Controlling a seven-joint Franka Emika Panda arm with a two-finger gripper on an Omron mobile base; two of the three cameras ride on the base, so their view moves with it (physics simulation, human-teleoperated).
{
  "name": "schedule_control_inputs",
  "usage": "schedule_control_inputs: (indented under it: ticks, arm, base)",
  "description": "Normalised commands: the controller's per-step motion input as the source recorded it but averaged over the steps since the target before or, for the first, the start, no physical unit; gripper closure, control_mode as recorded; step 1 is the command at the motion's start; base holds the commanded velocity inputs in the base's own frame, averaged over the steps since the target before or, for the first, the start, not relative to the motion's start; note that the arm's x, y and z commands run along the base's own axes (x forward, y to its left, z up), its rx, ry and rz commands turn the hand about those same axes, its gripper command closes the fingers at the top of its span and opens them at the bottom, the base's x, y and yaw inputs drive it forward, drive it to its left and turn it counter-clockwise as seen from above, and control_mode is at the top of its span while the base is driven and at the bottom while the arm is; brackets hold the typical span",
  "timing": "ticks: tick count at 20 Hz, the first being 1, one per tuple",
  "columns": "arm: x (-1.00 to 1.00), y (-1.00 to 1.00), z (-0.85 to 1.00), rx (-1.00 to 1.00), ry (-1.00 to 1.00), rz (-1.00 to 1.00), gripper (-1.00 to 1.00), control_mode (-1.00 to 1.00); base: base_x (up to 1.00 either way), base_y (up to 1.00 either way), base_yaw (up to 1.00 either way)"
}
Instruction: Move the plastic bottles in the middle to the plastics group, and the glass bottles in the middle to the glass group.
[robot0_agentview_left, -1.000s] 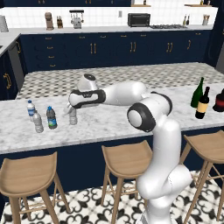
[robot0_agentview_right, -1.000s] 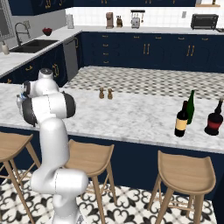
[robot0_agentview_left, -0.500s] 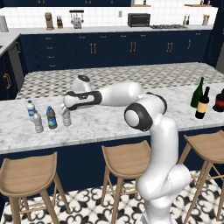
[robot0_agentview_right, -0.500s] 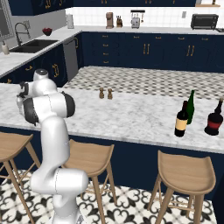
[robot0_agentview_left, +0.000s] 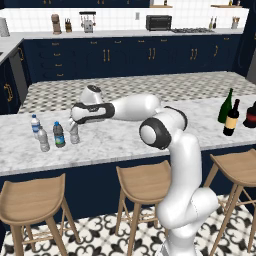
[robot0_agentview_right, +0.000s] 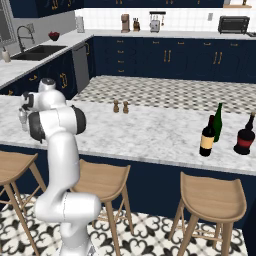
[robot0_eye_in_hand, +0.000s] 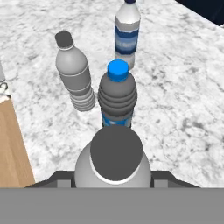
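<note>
My gripper (robot0_agentview_left: 74, 124) is shut on the neck of a clear grey plastic bottle (robot0_agentview_left: 74, 135), held upright at the counter's left end. In the hand view its dark cap and shoulders (robot0_eye_in_hand: 116, 153) sit between my fingers. Just beyond it stand the blue-capped dark bottle (robot0_eye_in_hand: 117, 94) (robot0_agentview_left: 59, 135), a plain grey bottle (robot0_eye_in_hand: 75, 78) (robot0_agentview_left: 43, 139) and the blue-capped, blue-labelled bottle (robot0_eye_in_hand: 127, 33) (robot0_agentview_left: 35, 123). At the far right stand the green wine bottle (robot0_agentview_left: 226, 106), the dark wine bottle with a tan label (robot0_agentview_left: 231, 118) and a squat dark red bottle (robot0_agentview_left: 251, 115).
The marble counter's front edge (robot0_agentview_left: 100, 162) runs above wooden stools (robot0_agentview_left: 142, 182). Two small shakers (robot0_agentview_right: 120, 106) stand mid-counter on the far side. A wooden stool seat (robot0_eye_in_hand: 13, 144) shows left of the bottles in the hand view.
My arm has swung left and slightly down with the clear grey bottle, bringing it beside the blue-capped dark bottle. The other bottles have not moved.
</note>
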Motion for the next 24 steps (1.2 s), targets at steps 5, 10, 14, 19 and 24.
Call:
schedule_control_inputs:
  ticks: [5, 10, 14, 19, 24]
  arm:
    - [0.05, 0.0, -0.25, 0.0, 0.0, 0.03, 1.0, -1.0]
    - [0.0, 0.04, -0.42, 0.0, 0.03, 0.04, 1.0, -1.0]
    - [0.0, 0.04, -0.33, 0.0, 0.01, 0.04, 1.0, -1.0]
    - [0.0, 0.0, -0.07, 0.0, 0.01, 0.01, 1.0, -1.0]
    - [0.0, 0.14, -0.03, 0.0, 0.0, 0.0, 1.0, -1.0]
  base:
    - [0.0, 0.0, 0.0]
    - [0.0, 0.0, 0.0]
    - [0.0, 0.0, 0.0]
    - [0.0, 0.0, 0.0]
    - [0.0, 0.0, 0.0]
